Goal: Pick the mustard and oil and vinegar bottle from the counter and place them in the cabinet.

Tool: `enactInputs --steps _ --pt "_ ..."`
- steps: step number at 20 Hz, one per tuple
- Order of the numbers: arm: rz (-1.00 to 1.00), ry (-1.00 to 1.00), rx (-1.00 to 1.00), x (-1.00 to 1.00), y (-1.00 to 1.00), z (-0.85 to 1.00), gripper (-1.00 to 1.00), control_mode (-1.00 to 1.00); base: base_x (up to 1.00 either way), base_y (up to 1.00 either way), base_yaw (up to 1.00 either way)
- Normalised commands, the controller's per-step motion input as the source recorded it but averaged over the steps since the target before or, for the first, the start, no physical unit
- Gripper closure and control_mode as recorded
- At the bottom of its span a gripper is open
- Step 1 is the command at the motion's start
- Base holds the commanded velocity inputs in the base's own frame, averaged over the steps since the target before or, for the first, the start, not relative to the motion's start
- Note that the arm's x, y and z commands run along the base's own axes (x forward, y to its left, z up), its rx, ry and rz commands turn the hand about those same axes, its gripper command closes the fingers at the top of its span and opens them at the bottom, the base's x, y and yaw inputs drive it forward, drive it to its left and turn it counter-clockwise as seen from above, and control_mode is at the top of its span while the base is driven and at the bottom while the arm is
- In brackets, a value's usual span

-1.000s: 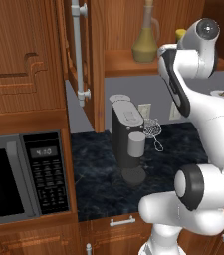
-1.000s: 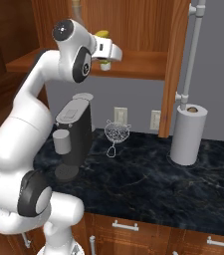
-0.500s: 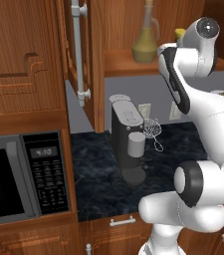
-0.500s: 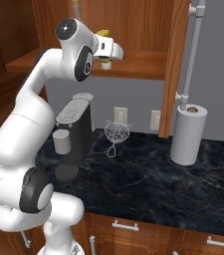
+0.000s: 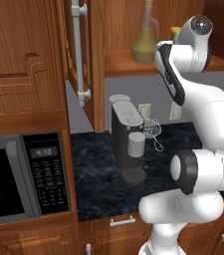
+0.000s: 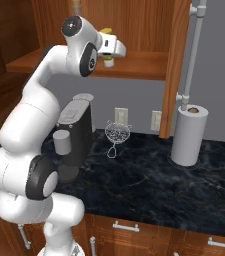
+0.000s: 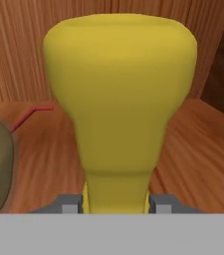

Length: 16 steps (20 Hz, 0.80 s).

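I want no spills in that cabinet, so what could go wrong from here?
1. The tool grips the mustard close beside the oil and vinegar bottle; a sideways slip may knock it.
2. Released tilted, the slim mustard may topple on the cabinet shelf.

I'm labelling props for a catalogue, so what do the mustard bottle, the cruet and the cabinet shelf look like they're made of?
Mustard: probably soft plastic, smooth, matte, opaque yellow. Oil and vinegar bottle: seemingly tinted glass, olive-gold with a faint sheen, thin neck and loop handle. Cabinet shelf: reddish-brown wood, visible grain lines, low-gloss finish.
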Motion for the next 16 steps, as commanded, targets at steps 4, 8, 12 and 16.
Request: enactInputs --steps 4,8,12,16 --pt "0.0 0.0 0.0 0.33 0.0 -0.29 -1.0 -1.0 0.0 0.0 0.0" --pt "0.0 0.0 0.0 0.21 0.0 -0.24 -1.0 -1.0 0.0 0.0 0.0" --pt "0.0 0.0 0.0 0.12 0.0 -0.17 -1.0 -1.0 0.0 0.0 0.0" --pt "0.0 -0.01 0.0 0.02 0.0 0.0 -1.0 -1.0 0.0 0.0 0.0"
